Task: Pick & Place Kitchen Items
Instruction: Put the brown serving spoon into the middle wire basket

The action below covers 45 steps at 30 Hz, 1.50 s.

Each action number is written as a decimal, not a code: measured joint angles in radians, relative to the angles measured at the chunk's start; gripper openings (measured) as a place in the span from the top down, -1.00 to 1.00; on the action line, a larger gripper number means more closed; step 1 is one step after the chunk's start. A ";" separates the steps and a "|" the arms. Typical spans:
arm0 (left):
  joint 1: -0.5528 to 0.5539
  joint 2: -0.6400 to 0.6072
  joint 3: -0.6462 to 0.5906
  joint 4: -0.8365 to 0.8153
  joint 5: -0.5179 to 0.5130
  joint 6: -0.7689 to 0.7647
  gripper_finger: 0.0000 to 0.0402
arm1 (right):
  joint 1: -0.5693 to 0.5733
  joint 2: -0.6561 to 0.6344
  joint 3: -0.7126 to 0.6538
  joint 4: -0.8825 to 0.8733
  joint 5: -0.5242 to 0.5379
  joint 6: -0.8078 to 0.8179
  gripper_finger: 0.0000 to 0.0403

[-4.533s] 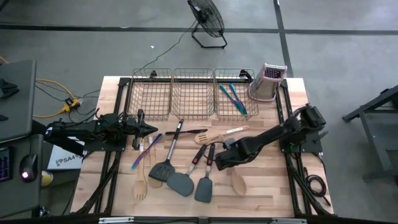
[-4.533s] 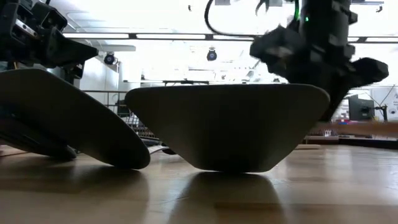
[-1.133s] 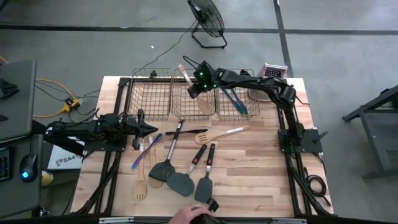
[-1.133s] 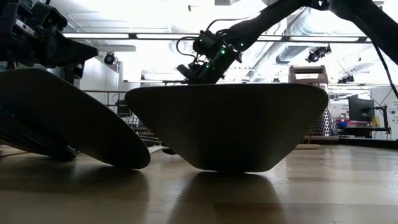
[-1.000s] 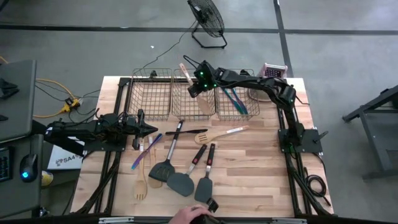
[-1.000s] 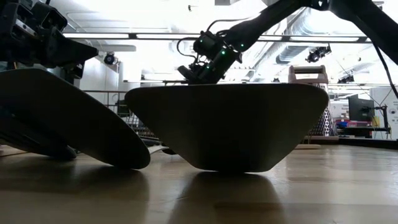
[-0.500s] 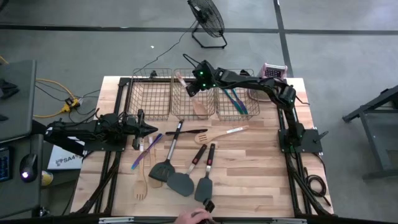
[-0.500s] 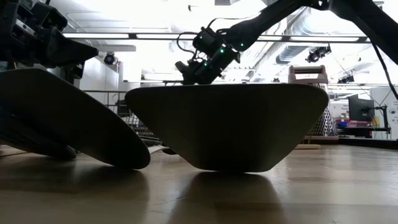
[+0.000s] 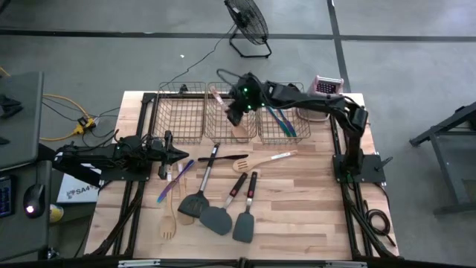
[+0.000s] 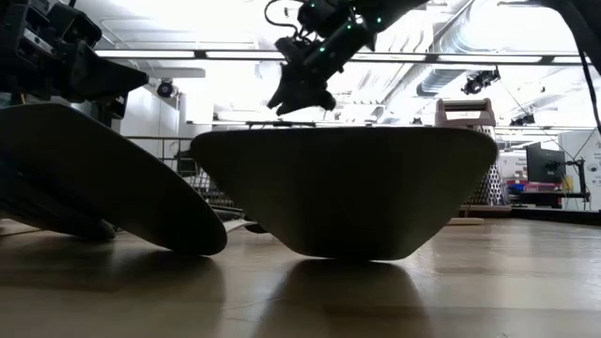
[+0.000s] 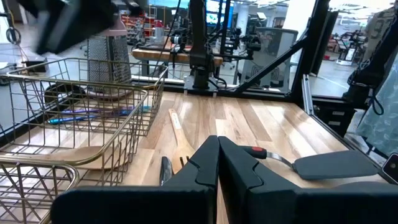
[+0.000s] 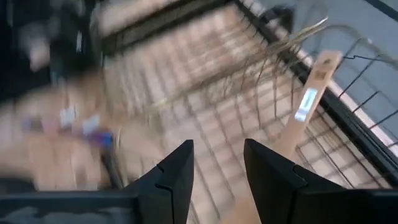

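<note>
Spatulas (image 9: 216,217), three dark grey heads side by side, lie nearest the bench (image 9: 312,216) front edge, handles pointing toward the far edge. Beside them, toward the left edge, lie a wooden fork (image 9: 169,223) and a slim purple piece (image 9: 173,181). Left end effector (image 9: 181,153) rests mid-left over the bench, fingers pressed together, empty. At the far edge stand three wire baskets; a wooden spoon (image 9: 232,119) lies in the middle basket (image 9: 231,138). Right end effector (image 9: 233,117) hangs above it, fingers parted, holding nothing. Teal pieces (image 9: 278,117) lie in the right basket (image 9: 297,136).
</note>
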 joint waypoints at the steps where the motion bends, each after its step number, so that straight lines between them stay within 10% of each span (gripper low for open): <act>1: 0.000 0.000 0.000 0.000 0.000 0.000 0.98 | 0.011 -0.011 -0.008 -0.024 0.000 -0.054 0.34; 19: 0.000 0.000 0.000 0.000 0.000 0.000 0.98 | 0.236 -0.333 -0.512 -0.077 -0.022 -0.390 -0.40; 45: 0.000 0.000 0.000 0.000 0.000 0.000 0.98 | 0.335 -0.259 -0.677 -0.046 0.236 -0.503 -0.35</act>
